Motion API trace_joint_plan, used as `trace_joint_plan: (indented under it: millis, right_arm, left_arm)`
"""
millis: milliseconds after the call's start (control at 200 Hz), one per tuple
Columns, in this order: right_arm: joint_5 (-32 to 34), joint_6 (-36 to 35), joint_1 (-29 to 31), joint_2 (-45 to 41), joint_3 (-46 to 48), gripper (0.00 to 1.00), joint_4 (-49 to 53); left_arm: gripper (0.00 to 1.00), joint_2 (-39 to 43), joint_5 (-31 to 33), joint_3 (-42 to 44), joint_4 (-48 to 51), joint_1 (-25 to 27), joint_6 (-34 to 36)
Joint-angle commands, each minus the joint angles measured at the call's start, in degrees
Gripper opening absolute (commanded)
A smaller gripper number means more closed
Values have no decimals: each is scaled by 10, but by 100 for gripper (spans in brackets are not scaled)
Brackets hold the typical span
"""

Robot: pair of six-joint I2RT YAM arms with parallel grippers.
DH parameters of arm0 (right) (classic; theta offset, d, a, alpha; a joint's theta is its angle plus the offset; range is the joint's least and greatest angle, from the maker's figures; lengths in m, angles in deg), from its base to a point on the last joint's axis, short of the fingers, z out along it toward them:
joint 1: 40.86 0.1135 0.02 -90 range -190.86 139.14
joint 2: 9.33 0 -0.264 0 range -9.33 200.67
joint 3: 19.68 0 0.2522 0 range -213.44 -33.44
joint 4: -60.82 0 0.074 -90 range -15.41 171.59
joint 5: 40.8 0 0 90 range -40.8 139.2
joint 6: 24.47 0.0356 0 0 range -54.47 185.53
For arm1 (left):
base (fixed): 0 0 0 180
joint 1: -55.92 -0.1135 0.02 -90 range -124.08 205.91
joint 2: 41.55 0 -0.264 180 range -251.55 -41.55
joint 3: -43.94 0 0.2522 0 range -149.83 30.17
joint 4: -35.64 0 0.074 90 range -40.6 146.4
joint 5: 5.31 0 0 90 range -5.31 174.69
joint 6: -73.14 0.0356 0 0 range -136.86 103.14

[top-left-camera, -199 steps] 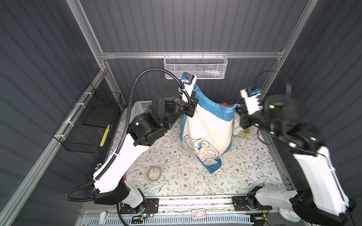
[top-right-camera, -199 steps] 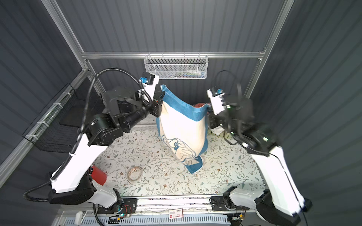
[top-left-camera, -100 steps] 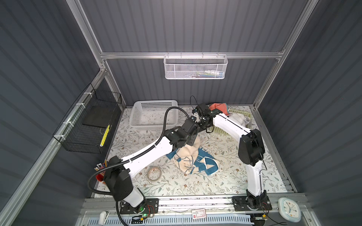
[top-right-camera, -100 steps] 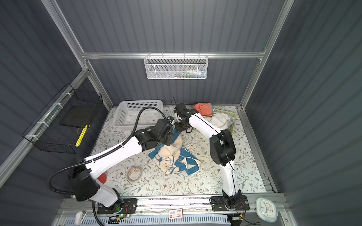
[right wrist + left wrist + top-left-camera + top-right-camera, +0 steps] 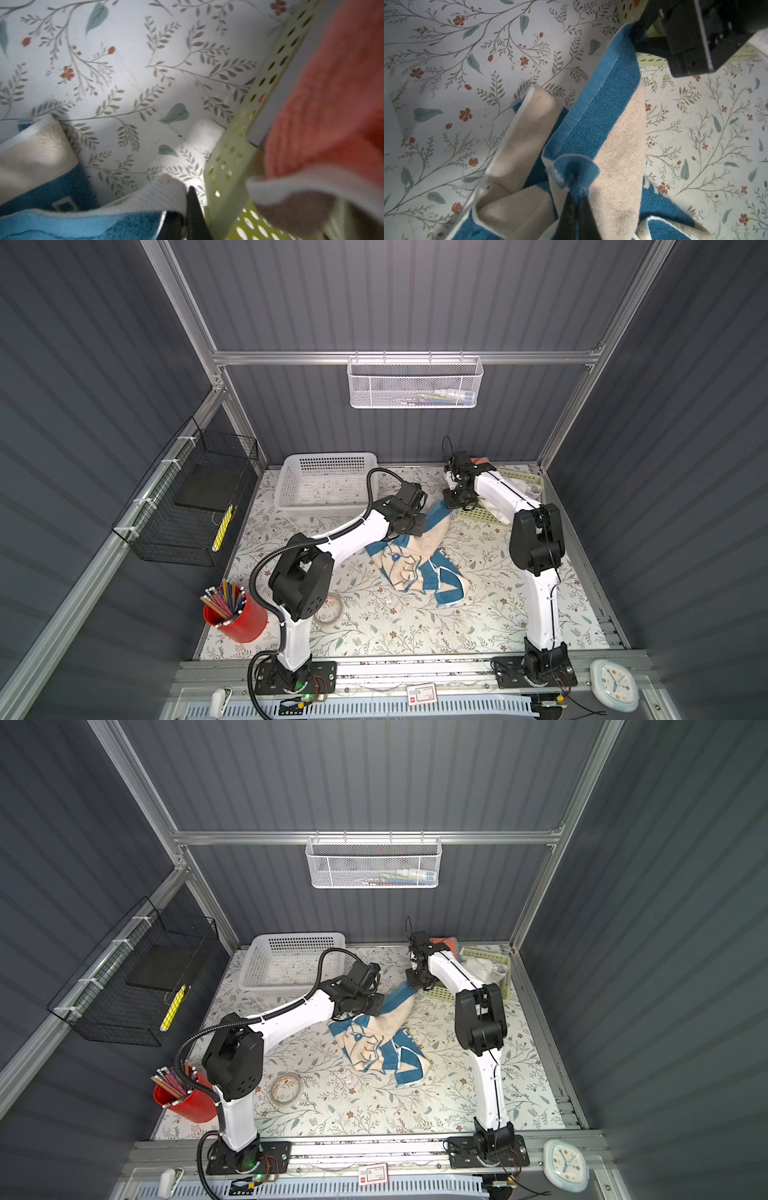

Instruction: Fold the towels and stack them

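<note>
In both top views the blue towel point(image 5: 415, 568) lies crumpled on the floral bench point(image 5: 374, 626), trailing from the pincers back toward the arm bases. My left pincer point(image 5: 417, 526) and right pincer point(image 5: 452, 502) sit low and near each other, each clenched on a corner of its far hem. The green basket point(image 5: 478, 514) stands just beside the right pincer, on its outer side.

In the left wrist view, the left pincer point(image 5: 575, 205) bites a blue corner into a small pucker. From there the flat ribbed hem runs fairly straight to the right pincer, with soft cream terry alongside.

In the right wrist view, the right pincer point(image 5: 182, 216) grips a waffle-woven white corner band. The picture is blurred, so I can't say how deep the bite is. The basket's perforated plastic wall is just beside the tips, with the coral towel point(image 5: 332, 93) and a white towel point(image 5: 301, 187) hanging over it.

I judge this the spreading step. I should draw the pincers apart until the hem goes taut. Then I should lift it high so the limp cloth hangs open, keeping the right pincer off that wall and its hanging towels.
</note>
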Motion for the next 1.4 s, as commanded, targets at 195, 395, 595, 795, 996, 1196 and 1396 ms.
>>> trace_joint_plan:
  millis: [195, 395, 595, 795, 996, 1196, 1396]
  right_arm:
    - [9, -16, -39, -41, -13, 0, 37]
    - [-23, 5, -28, -157, -13, 0, 47]
    - [-1, -10, 10, -308, -47, 0, 82]
    - [89, -62, 93, -426, -131, 0, 130]
    - [251, -153, 260, -475, -285, 0, 143]
    - [480, -364, 459, -507, -315, 0, -28]
    - [609, -695, 570, -458, -336, 0, -321]
  left_arm:
    - [0, -22, -36, -69, 8, -19, 14]
    - [0, 30, 0, -151, 62, -42, 73]
    - [0, 101, 33, -249, 116, -42, 128]
    - [0, 206, 5, -297, 129, -41, 123]
    - [0, 280, -55, -364, 144, -38, 88]
    - [0, 330, -107, -405, 100, -38, 59]
    - [0, 314, -133, -469, 68, -38, 69]
